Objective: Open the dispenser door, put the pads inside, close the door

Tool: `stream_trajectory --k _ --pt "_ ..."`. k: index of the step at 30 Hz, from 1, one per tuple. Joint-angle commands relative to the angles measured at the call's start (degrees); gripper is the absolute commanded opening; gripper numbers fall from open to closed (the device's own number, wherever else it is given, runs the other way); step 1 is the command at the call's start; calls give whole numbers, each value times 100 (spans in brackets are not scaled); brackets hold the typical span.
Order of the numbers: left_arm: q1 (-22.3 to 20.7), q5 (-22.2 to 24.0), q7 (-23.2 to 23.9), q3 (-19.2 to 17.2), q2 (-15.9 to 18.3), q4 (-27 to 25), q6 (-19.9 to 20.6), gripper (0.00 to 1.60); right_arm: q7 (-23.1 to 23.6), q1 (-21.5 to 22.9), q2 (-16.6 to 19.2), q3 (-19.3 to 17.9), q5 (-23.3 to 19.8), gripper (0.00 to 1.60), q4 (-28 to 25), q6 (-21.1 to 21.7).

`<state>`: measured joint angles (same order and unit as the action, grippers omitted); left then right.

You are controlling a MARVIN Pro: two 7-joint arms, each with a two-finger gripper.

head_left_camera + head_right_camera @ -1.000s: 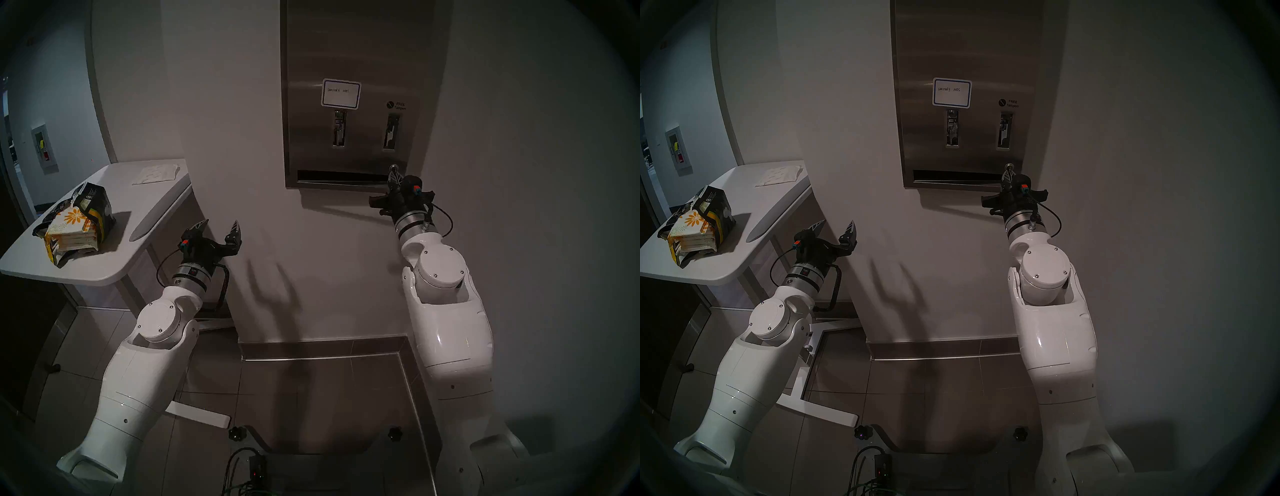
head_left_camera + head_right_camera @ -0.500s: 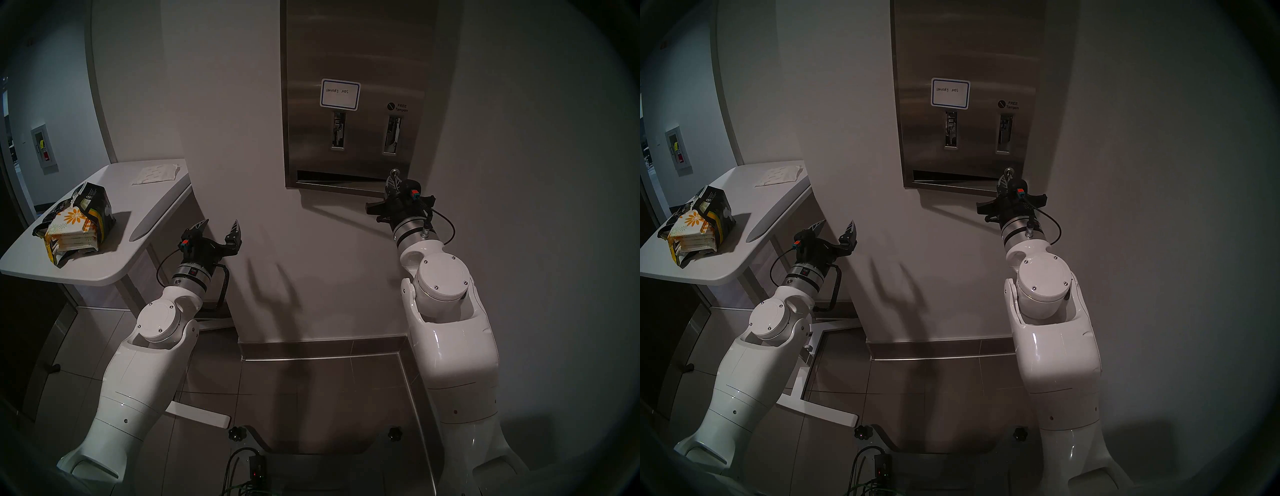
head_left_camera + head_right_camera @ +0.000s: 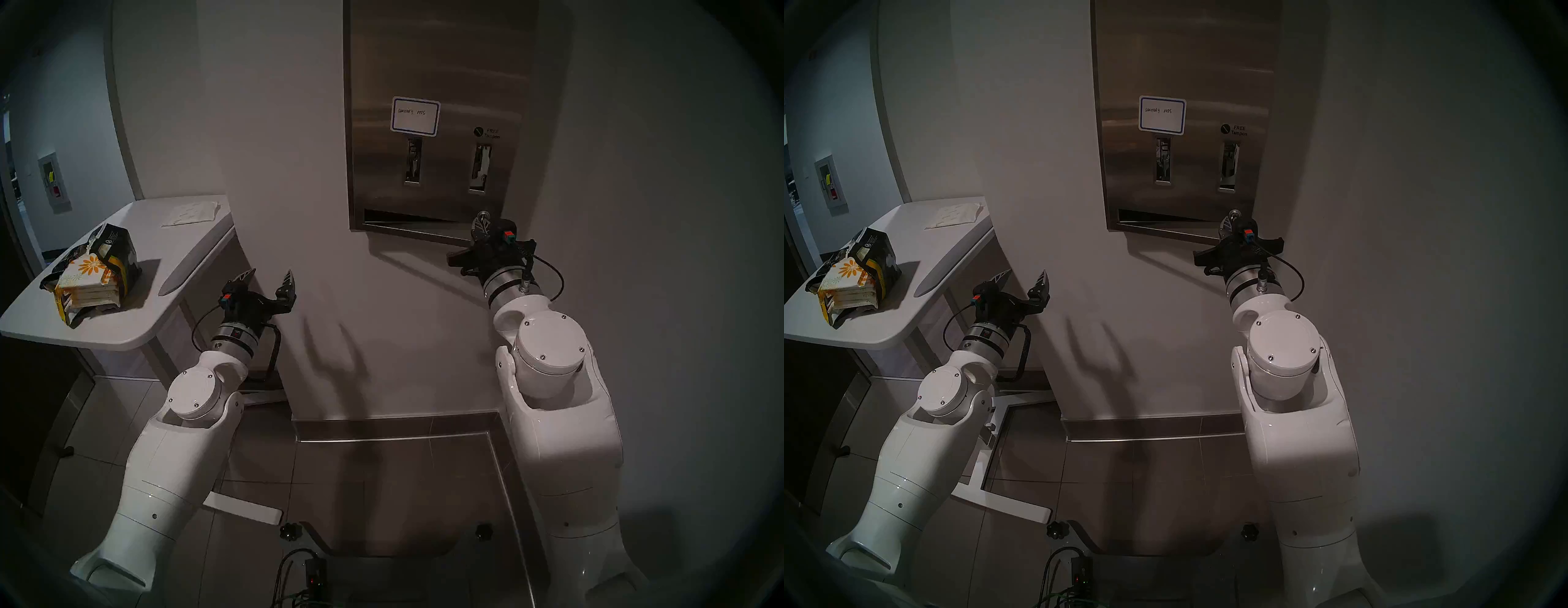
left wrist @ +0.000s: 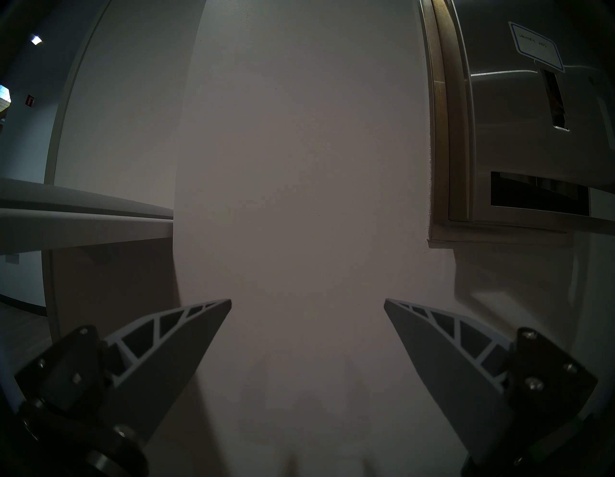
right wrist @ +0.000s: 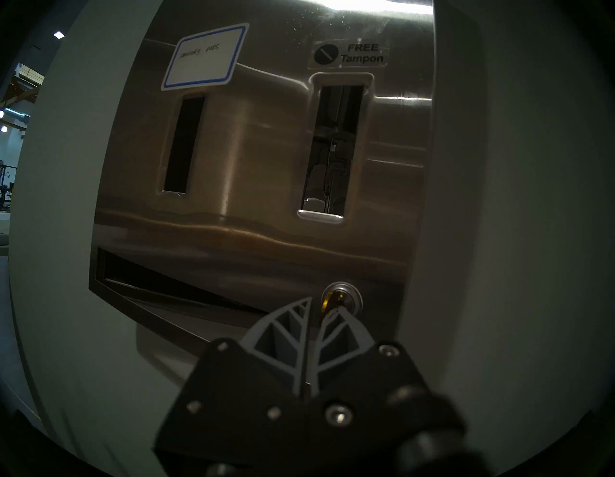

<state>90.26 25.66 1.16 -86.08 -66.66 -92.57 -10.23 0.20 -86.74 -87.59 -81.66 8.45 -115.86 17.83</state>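
The steel dispenser (image 3: pixel 437 55) hangs on the wall. Its door (image 3: pixel 382 170), with a blue-bordered label (image 3: pixel 415 116), stands slightly ajar, its right edge swung out and the bottom slot (image 3: pixel 403 217) skewed. My right gripper (image 3: pixel 481 223) is shut on a small gold key stub in the round lock (image 5: pixel 342 298) at the door's lower right; it also shows in the right wrist view (image 5: pixel 322 305). My left gripper (image 3: pixel 271 276) is open and empty, below and left of the dispenser, near the wall. The daisy-print pads (image 3: pixel 85 276) lie stacked in a torn black-and-yellow bag (image 3: pixel 116 250) on the white table (image 3: pixel 140 322).
A flat white sheet (image 3: pixel 191 212) lies at the table's far end. A side wall (image 3: pixel 636 212) stands close to the right of the dispenser. The table's leg and foot (image 3: pixel 242 509) and cables (image 3: pixel 297 577) are on the tiled floor below.
My right gripper has pulled back toward me with the lock, and the door's right edge has swung out from the cabinet. The left arm has not moved.
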Motion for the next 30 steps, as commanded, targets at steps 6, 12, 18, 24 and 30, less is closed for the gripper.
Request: stream_trajectory --k 6,12,18,24,30 --pt "-67 -8 -9 -36 6 -48 -11 160 363 83 174 436 -26 0 -810 122" --pt "-67 -12 -5 -40 1 -47 -10 160 385 21 324 358 -64 0 -993 208" --pt "-67 -17 -1 -45 -4 -47 -9 160 439 -66 480 236 -105 0 -1237 325" --pt "-67 -21 2 -49 -9 -47 -7 160 507 -126 570 188 -167 78 -1362 431" --pt "-68 -28 0 -54 -15 -50 -1 160 676 -208 652 119 -287 160 -1534 562"
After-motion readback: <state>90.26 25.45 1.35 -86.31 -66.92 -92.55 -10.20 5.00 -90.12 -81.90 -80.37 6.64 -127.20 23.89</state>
